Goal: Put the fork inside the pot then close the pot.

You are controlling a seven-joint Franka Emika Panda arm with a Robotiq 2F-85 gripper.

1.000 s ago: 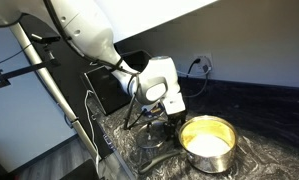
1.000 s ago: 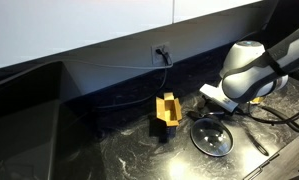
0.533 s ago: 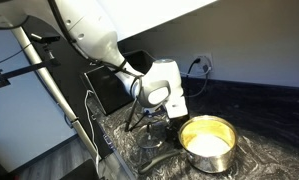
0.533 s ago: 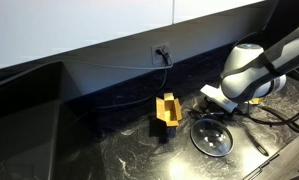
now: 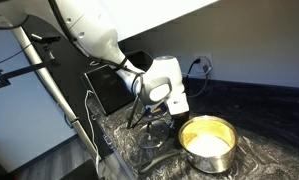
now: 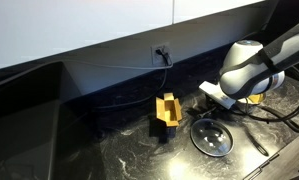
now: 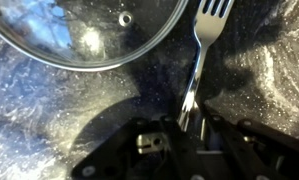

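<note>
Dark speckled counter (image 7: 39, 110): fork (image 7: 202, 50) lay flat just beside glass lid (image 7: 79, 35), pot (image 5: 207, 140) close by. Hand (image 7: 189, 118) looked to be still closing on handle end. Light, stiff, slick steel, would likely pivot; mid-handle safer.

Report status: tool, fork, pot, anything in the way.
Tool still closing on fork handle. Fork down at counter, not in pot. Lid off pot, flat beside fork. Nothing seen blocking.

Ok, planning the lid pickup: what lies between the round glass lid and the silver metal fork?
Just bare black speckled countertop, in the wrist view; the round glass lid and silver metal fork lie apart.
</note>
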